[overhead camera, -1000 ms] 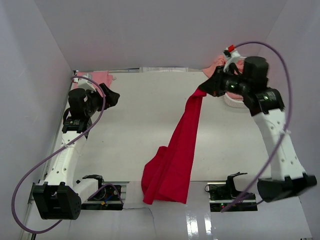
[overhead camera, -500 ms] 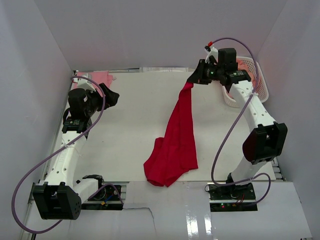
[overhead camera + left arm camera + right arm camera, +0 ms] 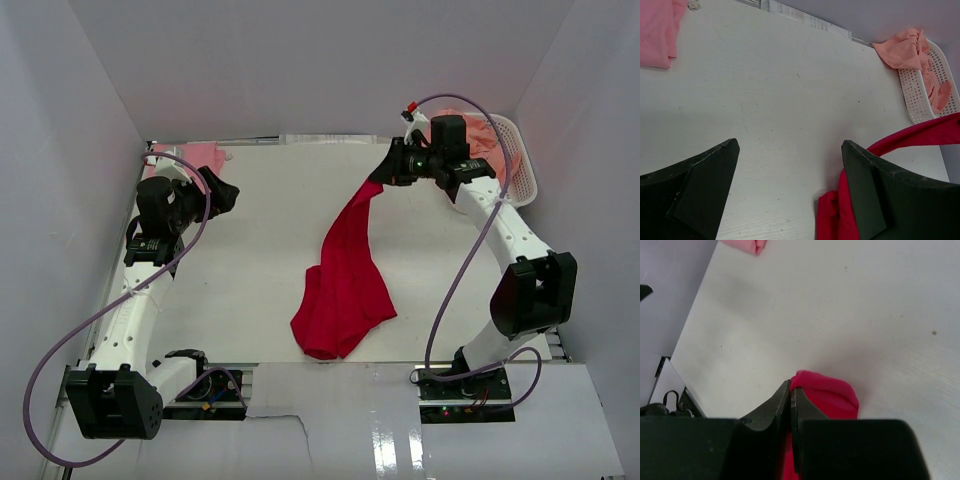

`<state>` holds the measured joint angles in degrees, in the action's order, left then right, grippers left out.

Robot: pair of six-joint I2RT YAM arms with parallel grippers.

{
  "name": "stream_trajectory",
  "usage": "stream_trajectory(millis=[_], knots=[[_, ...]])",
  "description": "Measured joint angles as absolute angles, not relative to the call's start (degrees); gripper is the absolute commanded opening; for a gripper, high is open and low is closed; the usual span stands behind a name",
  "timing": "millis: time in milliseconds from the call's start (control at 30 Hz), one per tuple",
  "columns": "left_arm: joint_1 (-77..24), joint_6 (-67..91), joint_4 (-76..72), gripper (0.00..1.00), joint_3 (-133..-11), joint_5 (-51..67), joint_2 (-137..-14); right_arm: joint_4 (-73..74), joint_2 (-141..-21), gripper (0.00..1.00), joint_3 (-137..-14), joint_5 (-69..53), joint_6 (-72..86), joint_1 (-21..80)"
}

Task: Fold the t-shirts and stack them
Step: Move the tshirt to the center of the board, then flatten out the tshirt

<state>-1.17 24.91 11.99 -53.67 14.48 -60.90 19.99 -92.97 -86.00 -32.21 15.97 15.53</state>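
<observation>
Your right gripper (image 3: 384, 174) pinches the red t-shirt (image 3: 345, 285) up, far right (tail bunched on the table (image 3: 260, 250)); your left gripper (image 3: 222, 193) hangs spread wide, far left.

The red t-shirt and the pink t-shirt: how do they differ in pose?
The red t-shirt is held by the right gripper, stretched and bunched; the pink t-shirt lies flat, untouched. The red t-shirt is mid-table, the pink t-shirt in the far left corner. Both are plain.

The red t-shirt (image 3: 345, 285) is stretched long — far end lifted, near end bunched on the surface (image 3: 260, 230). The pink t-shirt (image 3: 195, 155) lies flat at far left. The salmon-orange t-shirts (image 3: 902, 47) are crumpled in the basket (image 3: 920, 95).
</observation>
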Motion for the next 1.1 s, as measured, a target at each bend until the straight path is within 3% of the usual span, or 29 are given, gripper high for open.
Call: stream_trajectory(millis=[233,400,500,600,633,667,700,900,1000,1100], knots=[[-1.2,25.5,11.7,0.94,-53.7,16.7,-61.8,23.2,-90.2,0.08,-83.5,-33.4,13.3,18.4],[-1.8,25.5,11.5,0.94,-53.7,17.8,-63.4,29.9,-97.8,0.08,-100.5,-31.1,9.6,19.6],[-2.2,25.5,11.6,0.94,-53.7,17.9,-64.2,30.0,-99.5,0.18,-106.0,-23.8,10.7,18.6],[-2.3,25.5,11.6,0.94,-53.7,17.9,-64.3,29.8,-101.3,0.42,-109.8,-19.3,14.1,15.1],[-2.4,25.5,11.5,0.94,-53.7,17.9,-64.3,29.4,-101.9,0.75,-110.2,-17.4,15.4,13.8],[-2.4,25.5,11.6,0.94,-53.7,17.9,-64.3,29.5,-102.1,0.92,-109.7,-15.4,16.6,12.7],[-2.4,25.5,11.6,0.94,-53.7,17.9,-64.3,29.7,-102.1,0.98,-108.5,-13.4,17.5,11.7],[-2.4,25.5,11.6,0.94,-53.7,17.9,-64.3,30.4,-95.3,0.97,-86.6,-2.2,17.3,16.7],[-2.4,25.5,11.6,0.94,-53.7,18.3,-64.7,32.7,-89.5,0.85,-75.3,2.3,17.5,25.4],[-2.4,25.6,11.7,0.94,-53.7,18.5,-65.6,35.9,-83.0,0.61,-67.6,4.7,18.4,33.8]])
